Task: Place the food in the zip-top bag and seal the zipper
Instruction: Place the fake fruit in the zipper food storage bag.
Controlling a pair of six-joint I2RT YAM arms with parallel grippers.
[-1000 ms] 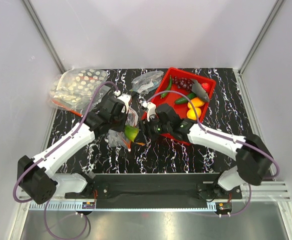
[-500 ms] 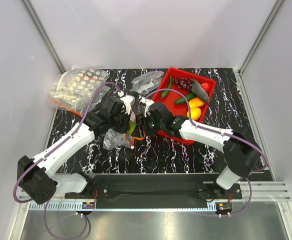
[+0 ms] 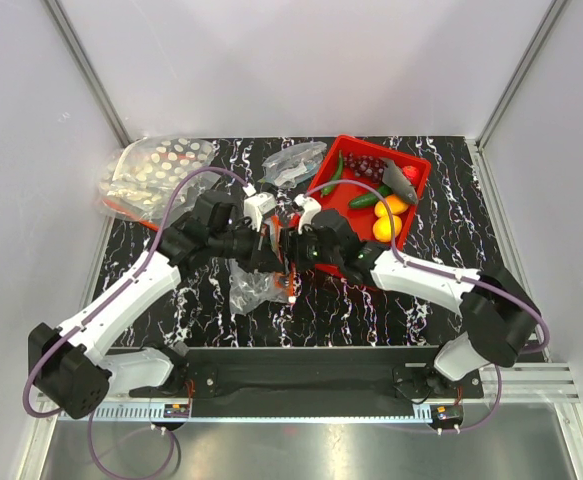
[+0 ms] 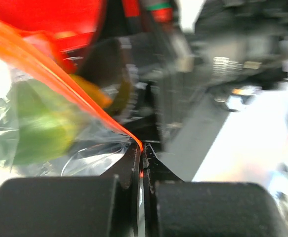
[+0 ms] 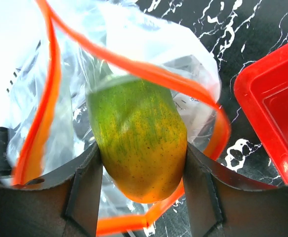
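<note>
The mango (image 5: pixel 136 143) is clamped across its broad middle by the right gripper (image 5: pixel 140 177), jaws spread to the fruit's width. Glossy and rigid, probably light, so slip is judged possible. The zip-top bag (image 5: pixel 153 44) lies just ahead of these fingers, its orange zipper (image 5: pixel 49 98) looped round the fruit. The left gripper (image 4: pixel 141 165) is closed on the zipper edge; the film is thin and limp. Other food (image 3: pixel 376 195) lies in the red tray (image 5: pixel 262 98), beside the right gripper.
</note>
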